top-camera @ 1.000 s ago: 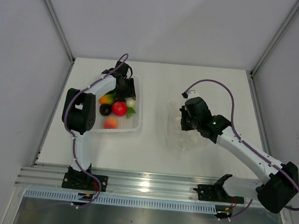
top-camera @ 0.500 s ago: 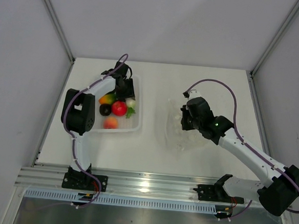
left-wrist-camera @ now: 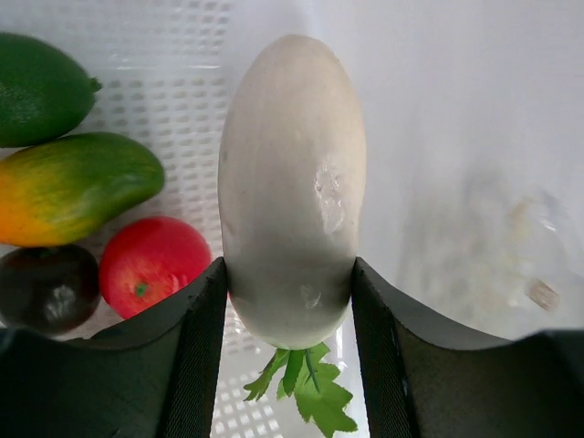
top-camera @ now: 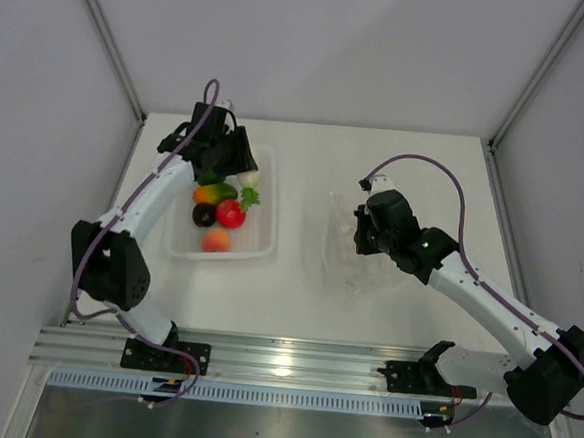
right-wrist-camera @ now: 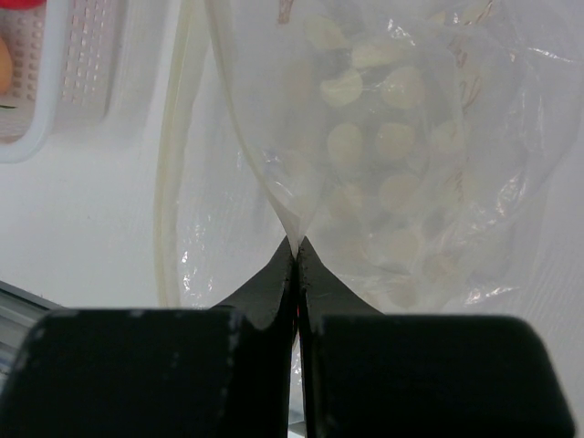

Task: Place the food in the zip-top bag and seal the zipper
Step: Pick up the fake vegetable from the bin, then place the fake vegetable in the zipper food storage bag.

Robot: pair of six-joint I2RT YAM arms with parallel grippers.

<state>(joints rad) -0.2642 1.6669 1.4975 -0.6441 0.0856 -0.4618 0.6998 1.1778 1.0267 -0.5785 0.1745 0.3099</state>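
I read this as early: my left gripper [left-wrist-camera: 288, 274], jaws about half spread, grips the white radish [left-wrist-camera: 292, 182] above the tray [left-wrist-camera: 173, 109] holding the other five foods [top-camera: 230, 213]; my right gripper [right-wrist-camera: 296, 251], closed tight, pinches the zip-top bag [right-wrist-camera: 392, 137] by its edge over the table [top-camera: 306, 160]; all bagging and sealing remain.

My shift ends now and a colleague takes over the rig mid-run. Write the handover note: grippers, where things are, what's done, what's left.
Left gripper: shut on the white radish with green leaves, held over the white perforated tray.
Right gripper: shut, pinching an edge of the crinkly transparent bag.
In the tray: green fruit, yellow-red mango, red fruit, dark brown fruit, orange peach.
Done: radish grasped; no food visible in the bag.
Left: bag all six, then seal it.
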